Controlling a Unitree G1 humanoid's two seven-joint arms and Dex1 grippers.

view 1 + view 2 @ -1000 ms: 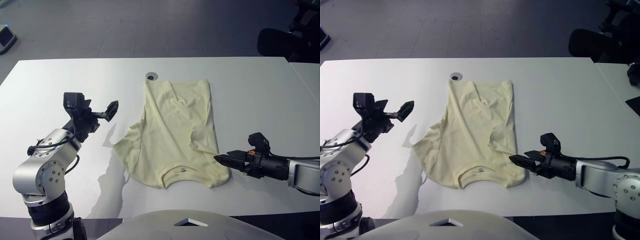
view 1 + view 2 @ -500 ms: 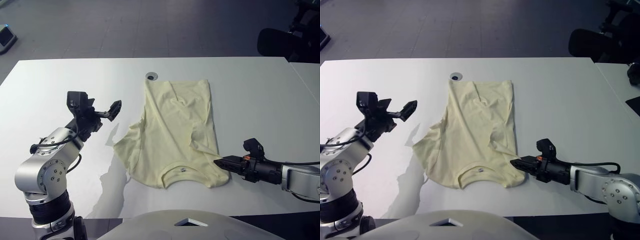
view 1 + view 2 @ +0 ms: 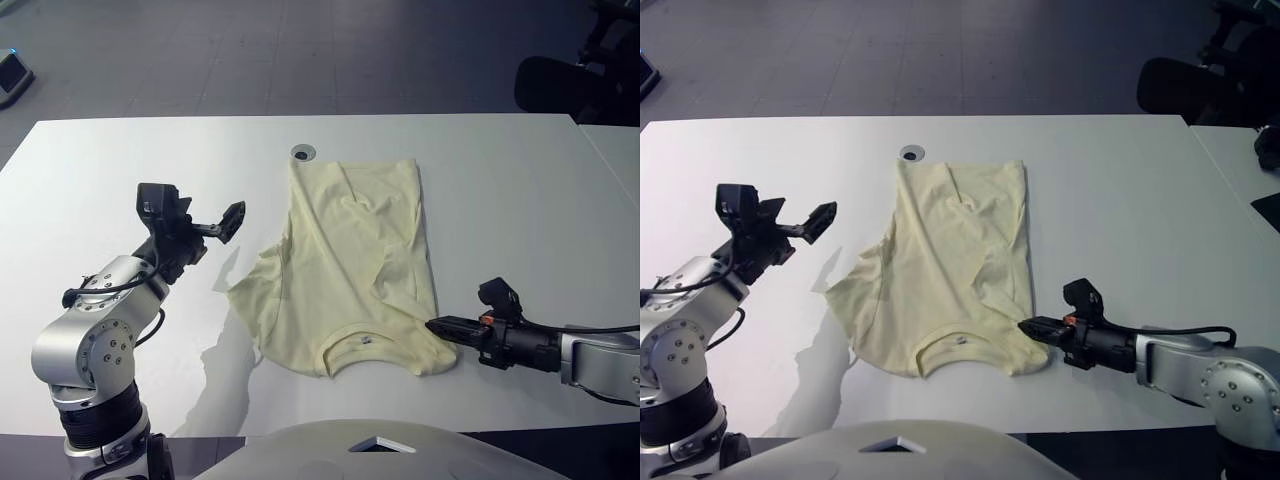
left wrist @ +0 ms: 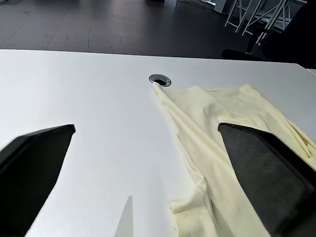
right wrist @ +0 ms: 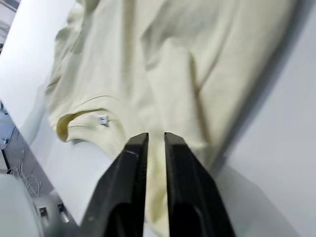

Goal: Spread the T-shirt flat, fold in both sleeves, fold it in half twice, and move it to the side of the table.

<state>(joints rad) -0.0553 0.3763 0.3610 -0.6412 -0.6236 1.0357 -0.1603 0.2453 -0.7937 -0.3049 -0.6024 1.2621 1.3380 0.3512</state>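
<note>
A pale yellow T-shirt (image 3: 350, 260) lies on the white table (image 3: 530, 190), collar toward me and hem at the far side. Its left sleeve (image 3: 255, 290) sticks out crumpled, while the right sleeve lies folded over the body. My left gripper (image 3: 207, 226) hangs open above the table to the left of the shirt, its fingers (image 4: 39, 153) wide apart and holding nothing. My right gripper (image 3: 432, 324) is low at the shirt's near right shoulder. Its fingers (image 5: 133, 163) are shut side by side with their tips over the cloth (image 5: 163, 64).
A round metal grommet (image 3: 303, 152) sits in the table just beyond the shirt's hem. A dark chair (image 3: 570, 85) stands past the far right corner. Bare table stretches on both sides of the shirt.
My right gripper has slid left and lower, its tips now over the shirt's shoulder. My left gripper has drifted slightly right toward the shirt. The shirt's folded right sleeve has shifted slightly; the rest has not moved.
</note>
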